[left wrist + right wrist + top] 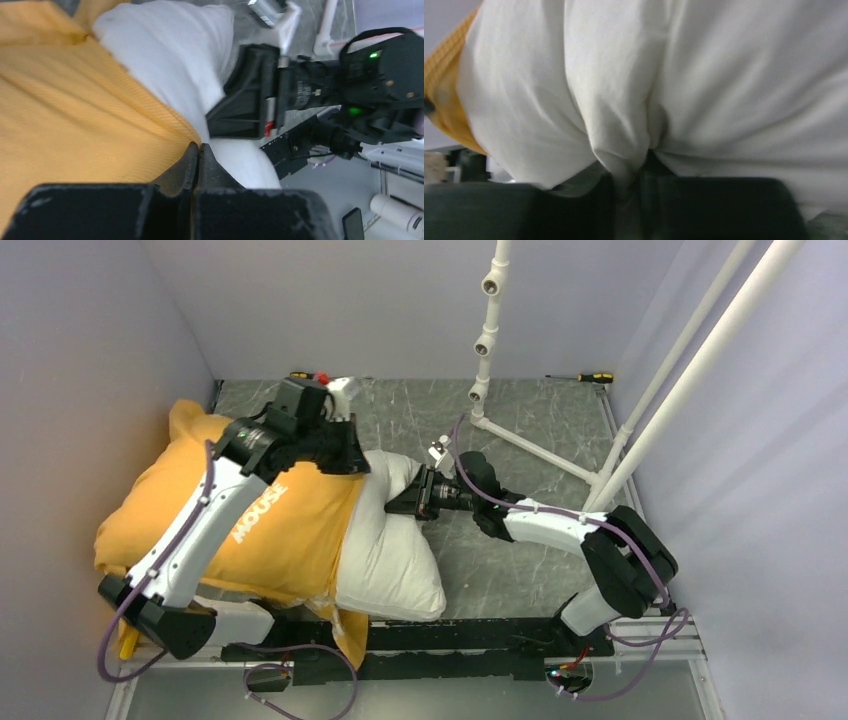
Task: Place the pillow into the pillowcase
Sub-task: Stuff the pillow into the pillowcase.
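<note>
The orange-yellow pillowcase (260, 530) lies at the left of the table and covers most of the pillow. The white pillow's (395, 550) right end bulges out of the case's opening. My left gripper (350, 462) sits at the far end of that opening. In the left wrist view its tips (200, 147) are pressed together on the hem of the pillowcase (75, 115), beside the pillow (170, 55). My right gripper (402, 502) presses into the pillow's exposed end from the right. In the right wrist view a fold of the pillow (699, 75) is pinched between its fingers (629, 185).
A white pipe frame (490, 340) stands at the back right, with its slanted poles (690, 370) running up the right side. A screwdriver (598, 377) lies at the back edge. Grey walls close in the table on three sides. A black rail (450, 640) runs along the near edge.
</note>
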Tool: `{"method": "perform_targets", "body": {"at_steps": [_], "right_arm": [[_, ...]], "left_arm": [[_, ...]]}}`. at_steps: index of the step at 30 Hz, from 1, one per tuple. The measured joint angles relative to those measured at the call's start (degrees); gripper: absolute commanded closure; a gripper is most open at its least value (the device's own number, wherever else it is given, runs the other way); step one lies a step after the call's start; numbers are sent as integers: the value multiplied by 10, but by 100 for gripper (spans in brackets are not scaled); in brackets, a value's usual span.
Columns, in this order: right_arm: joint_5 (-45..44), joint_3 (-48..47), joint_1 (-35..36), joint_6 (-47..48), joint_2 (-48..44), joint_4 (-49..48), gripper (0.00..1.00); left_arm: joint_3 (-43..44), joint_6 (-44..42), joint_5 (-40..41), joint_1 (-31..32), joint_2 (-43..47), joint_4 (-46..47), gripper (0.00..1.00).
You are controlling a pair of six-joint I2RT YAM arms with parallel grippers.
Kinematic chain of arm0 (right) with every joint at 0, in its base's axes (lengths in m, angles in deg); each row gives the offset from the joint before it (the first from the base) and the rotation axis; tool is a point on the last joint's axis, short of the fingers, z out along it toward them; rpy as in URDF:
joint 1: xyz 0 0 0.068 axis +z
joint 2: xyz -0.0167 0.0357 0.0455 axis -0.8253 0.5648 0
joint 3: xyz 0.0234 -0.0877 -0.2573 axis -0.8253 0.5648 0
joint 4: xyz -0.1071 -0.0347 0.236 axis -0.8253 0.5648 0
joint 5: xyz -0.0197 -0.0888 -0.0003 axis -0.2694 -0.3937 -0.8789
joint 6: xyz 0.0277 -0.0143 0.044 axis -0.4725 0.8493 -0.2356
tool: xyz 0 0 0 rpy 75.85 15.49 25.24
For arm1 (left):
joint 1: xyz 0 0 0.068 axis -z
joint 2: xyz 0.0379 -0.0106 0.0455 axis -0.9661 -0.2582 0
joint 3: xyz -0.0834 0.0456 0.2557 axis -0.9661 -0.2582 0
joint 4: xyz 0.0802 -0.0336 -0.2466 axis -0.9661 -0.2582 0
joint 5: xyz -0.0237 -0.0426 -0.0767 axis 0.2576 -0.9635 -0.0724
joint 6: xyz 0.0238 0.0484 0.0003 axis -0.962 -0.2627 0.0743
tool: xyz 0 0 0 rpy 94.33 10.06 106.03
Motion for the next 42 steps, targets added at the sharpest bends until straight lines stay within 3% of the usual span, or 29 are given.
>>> {"method": "perform_targets", "body": {"at_steps": [5,8,12,13,16,18,23,27,32,34,37,38,42], "right_arm": [[-21,42,25,-53,-2,-108,100],[-52,47,40,-54,-38,-130,100],[-93,55,60,-30,-119,-119,100],[-99,55,61,-25,-130,-109,100],[-119,64,60,-17,-150,-91,100],[-125,77,60,-18,-149,-89,100],[-130,108,60,-22,-137,-97,100],[-130,110,60,-21,-137,-102,100],[-129,110,61,-19,-137,-102,100],[-128,110,61,-19,-136,-102,100],[-126,110,61,-18,-132,-103,100],[-125,110,61,-18,-130,-103,100],[-120,110,61,-18,-126,-107,100]], "left_arm": [[75,30,-29,122,-74,55,100],[141,47,-55,207,-111,103,100],[208,55,-61,267,-129,120,100],[224,56,-54,275,-130,118,94],[262,46,8,283,-127,83,54],[267,36,77,282,-116,50,34],[248,20,275,270,-78,-78,28],[184,18,367,225,-55,-165,29],[64,7,385,144,-45,-190,33],[28,3,386,124,-45,-189,51],[-5,-6,383,97,-40,-178,88],[-11,-10,382,87,-37,-175,97],[-13,-27,375,64,-23,-164,100]]}}
